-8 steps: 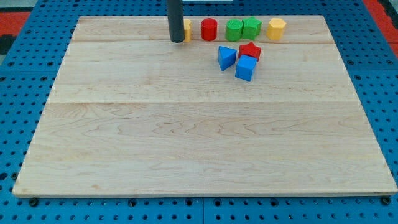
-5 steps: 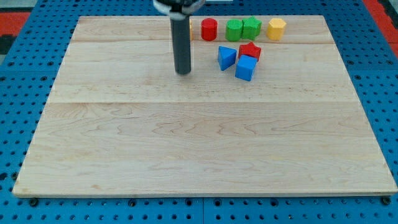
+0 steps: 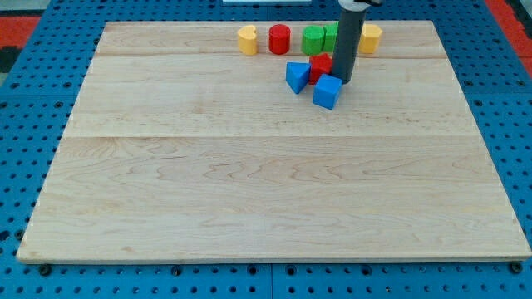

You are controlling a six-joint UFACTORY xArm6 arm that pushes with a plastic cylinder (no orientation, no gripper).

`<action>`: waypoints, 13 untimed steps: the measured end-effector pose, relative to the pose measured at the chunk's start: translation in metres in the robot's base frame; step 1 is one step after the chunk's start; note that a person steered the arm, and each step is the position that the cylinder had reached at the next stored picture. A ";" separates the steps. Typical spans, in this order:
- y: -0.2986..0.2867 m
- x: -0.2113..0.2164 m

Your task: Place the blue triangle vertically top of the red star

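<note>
The blue triangle (image 3: 297, 76) lies near the view's top, just left of the red star (image 3: 320, 66) and touching it. A blue cube (image 3: 327, 92) sits just below the star. My tip (image 3: 343, 79) is against the star's right side, just above the blue cube; the rod hides part of the star and of a green block behind it.
A row along the board's top edge holds a yellow heart (image 3: 247, 39), a red cylinder (image 3: 279, 38), a green block (image 3: 313, 39) with a second green block beside it partly hidden by the rod, and a yellow hexagon (image 3: 371, 36). The wooden board (image 3: 249, 183) lies on a blue pegboard.
My tip moved from the board's upper left-centre to the right side of the red star. The star and the blue triangle have shifted slightly left. The yellow heart is now uncovered.
</note>
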State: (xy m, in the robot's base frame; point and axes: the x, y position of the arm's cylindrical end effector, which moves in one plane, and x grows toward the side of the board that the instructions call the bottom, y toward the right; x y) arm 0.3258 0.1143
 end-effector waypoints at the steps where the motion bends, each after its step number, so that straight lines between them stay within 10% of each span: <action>1: 0.032 -0.037; 4: -0.177 0.024; 7: -0.116 0.003; 9: -0.201 -0.010; 13: -0.193 -0.053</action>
